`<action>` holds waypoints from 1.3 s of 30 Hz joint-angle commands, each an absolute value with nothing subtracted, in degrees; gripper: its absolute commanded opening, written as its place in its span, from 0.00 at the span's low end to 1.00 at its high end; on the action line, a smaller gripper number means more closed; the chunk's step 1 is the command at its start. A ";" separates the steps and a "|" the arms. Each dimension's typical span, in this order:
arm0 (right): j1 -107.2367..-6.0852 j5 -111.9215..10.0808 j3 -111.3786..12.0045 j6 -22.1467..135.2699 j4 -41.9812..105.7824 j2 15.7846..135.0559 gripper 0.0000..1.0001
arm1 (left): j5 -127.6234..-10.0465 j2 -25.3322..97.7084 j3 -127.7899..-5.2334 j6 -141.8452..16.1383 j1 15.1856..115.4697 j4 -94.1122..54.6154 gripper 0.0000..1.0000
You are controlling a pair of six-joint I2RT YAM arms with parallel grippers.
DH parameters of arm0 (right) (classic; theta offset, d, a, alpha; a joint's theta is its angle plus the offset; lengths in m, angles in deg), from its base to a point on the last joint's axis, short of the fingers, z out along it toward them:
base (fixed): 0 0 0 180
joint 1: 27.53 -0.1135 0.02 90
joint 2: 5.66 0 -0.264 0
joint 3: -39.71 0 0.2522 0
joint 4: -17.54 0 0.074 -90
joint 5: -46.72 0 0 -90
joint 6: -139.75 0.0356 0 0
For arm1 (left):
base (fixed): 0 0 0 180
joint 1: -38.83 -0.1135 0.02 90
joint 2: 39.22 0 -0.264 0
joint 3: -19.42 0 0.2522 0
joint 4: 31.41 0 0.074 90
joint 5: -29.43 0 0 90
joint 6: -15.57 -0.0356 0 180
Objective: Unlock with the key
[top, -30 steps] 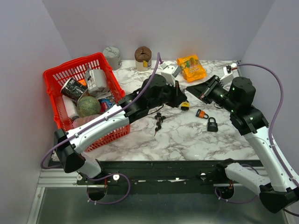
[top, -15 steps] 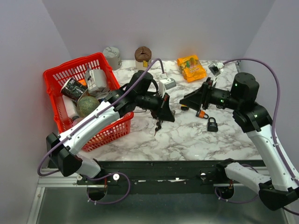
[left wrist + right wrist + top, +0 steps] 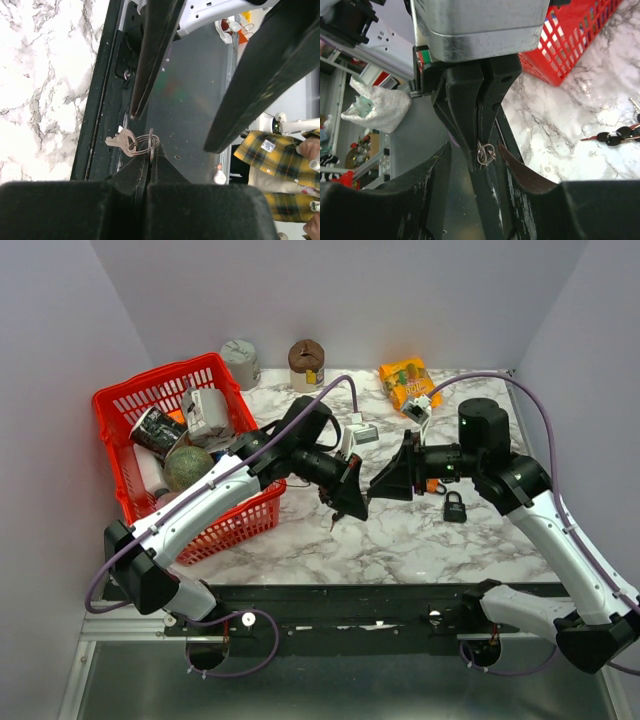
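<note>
My left gripper is shut on a wire ring from which a small silver key hangs. It holds this above the marble table. My right gripper faces it tip to tip and stands open. In the right wrist view its fingers sit on either side of the left gripper's tips and the ring, without touching them. A black padlock lies on the table under the right arm. An orange padlock beside it is partly hidden.
A red basket full of items stands at the left. A bunch of black-headed keys lies on the marble near the left gripper. An orange snack bag, a brown cup and a grey cup stand at the back.
My right arm swung left to meet the left gripper and its jaws opened. The left gripper drew back towards the table's middle and sank a little, still holding the key ring.
</note>
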State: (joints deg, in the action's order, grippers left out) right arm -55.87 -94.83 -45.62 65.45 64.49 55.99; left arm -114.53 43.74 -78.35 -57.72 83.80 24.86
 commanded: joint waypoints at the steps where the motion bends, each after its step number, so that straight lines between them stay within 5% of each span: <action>1: -56.71 -97.94 -44.37 63.46 66.37 56.91 0.48 | -117.09 44.37 -80.91 -58.44 83.74 25.51 0.00; 13: -58.47 -101.28 -44.54 61.61 67.51 59.73 0.34 | -117.09 45.68 -82.23 -58.52 83.74 25.42 0.00; 20: -58.56 -101.99 -44.01 60.21 68.92 60.17 0.01 | -116.21 45.77 -82.85 -58.35 83.30 24.46 0.00; 29: -58.47 -104.01 -42.96 61.00 66.38 59.64 0.01 | -119.54 44.72 -81.80 -58.88 82.86 23.58 0.02; 32: -58.47 -105.85 -43.57 61.26 65.85 60.08 0.01 | -120.95 43.40 -80.65 -58.44 82.86 21.91 0.08; 34: -58.38 -105.86 -44.01 61.35 65.76 60.34 0.01 | -120.61 42.70 -80.21 -58.17 82.60 21.46 0.20; 35: -58.47 -105.25 -44.27 61.52 65.76 60.00 0.01 | -119.12 42.52 -79.95 -57.83 82.42 21.55 0.29; 36: -58.47 -104.46 -44.63 61.52 65.58 59.56 0.01 | -118.15 42.35 -79.77 -57.39 82.16 21.64 0.50; 39: -58.47 -98.85 -44.28 62.14 64.36 56.84 0.01 | -114.64 39.89 -76.88 -51.95 78.74 18.14 0.68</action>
